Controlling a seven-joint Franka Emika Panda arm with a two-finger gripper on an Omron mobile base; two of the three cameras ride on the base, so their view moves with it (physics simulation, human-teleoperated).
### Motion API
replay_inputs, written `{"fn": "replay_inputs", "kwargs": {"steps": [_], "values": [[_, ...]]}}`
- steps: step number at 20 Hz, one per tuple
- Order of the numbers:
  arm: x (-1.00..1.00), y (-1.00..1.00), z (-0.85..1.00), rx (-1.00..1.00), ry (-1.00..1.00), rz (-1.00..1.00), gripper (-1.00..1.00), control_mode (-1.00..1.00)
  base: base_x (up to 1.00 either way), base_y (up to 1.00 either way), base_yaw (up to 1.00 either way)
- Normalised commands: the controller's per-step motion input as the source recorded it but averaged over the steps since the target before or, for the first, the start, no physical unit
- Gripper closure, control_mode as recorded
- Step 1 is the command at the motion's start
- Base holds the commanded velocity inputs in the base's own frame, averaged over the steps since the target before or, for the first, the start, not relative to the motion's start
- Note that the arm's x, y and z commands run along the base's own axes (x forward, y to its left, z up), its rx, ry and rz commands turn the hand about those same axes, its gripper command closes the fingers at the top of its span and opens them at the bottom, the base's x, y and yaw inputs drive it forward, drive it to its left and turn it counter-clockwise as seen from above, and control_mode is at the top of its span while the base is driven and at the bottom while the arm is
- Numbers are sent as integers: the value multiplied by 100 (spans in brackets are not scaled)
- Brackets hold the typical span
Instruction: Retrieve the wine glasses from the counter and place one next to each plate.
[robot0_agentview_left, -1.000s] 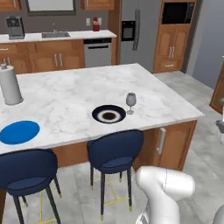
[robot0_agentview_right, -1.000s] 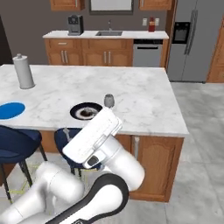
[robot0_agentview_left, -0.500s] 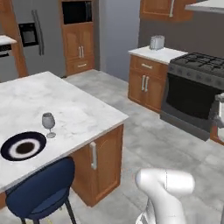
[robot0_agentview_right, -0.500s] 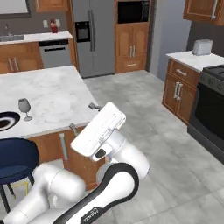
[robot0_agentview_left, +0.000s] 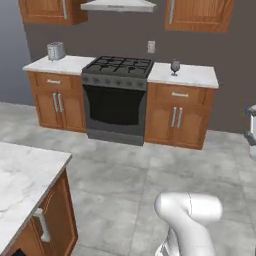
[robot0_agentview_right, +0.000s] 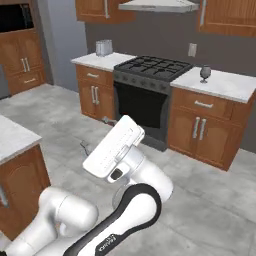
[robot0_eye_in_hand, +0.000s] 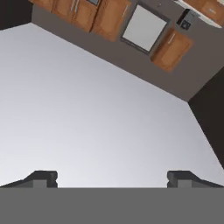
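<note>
**Facing the stove wall, one glass on the far counter**

The biggest thing ahead of me is open grey floor (robot0_agentview_left: 150, 175), with nothing standing on it between the base and the far cabinets. Against the dark back wall sits the black stove (robot0_agentview_left: 117, 95), a range hood (robot0_agentview_left: 117, 5) above it and wooden upper cabinets (robot0_agentview_left: 197, 15) on either side. A counter (robot0_agentview_left: 192, 75) of white marble lies to the right of the stove, another stretch to its left. At my near left, the corner of the island (robot0_agentview_left: 25, 175) juts into the left base view.

My arm (robot0_agentview_right: 125, 195) is folded low in front of the base, hand raised. The gripper (robot0_eye_in_hand: 112, 177) has its fingers spread as wide as they go, nothing between them.

A toaster (robot0_agentview_left: 55, 50) sits on the left stretch. The wine glass (robot0_agentview_left: 175, 66) stands upright on the right counter, well apart from the gripper.
</note>
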Motion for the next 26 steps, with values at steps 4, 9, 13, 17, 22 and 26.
{"fn": "replay_inputs", "kwargs": {"steps": [4,9,13,17,22,26], "values": [[0,0,0,0,0,0,-100,100,47,3,-78],[0,0,0,0,0,0,-100,100,100,36,-50],[0,0,0,0,0,0,-100,100,100,3,-22],[0,0,0,0,0,0,-100,100,100,10,-17],[0,0,0,0,0,0,-100,100,100,41,-18],[0,0,0,0,0,0,-100,100,100,78,-14]]}}
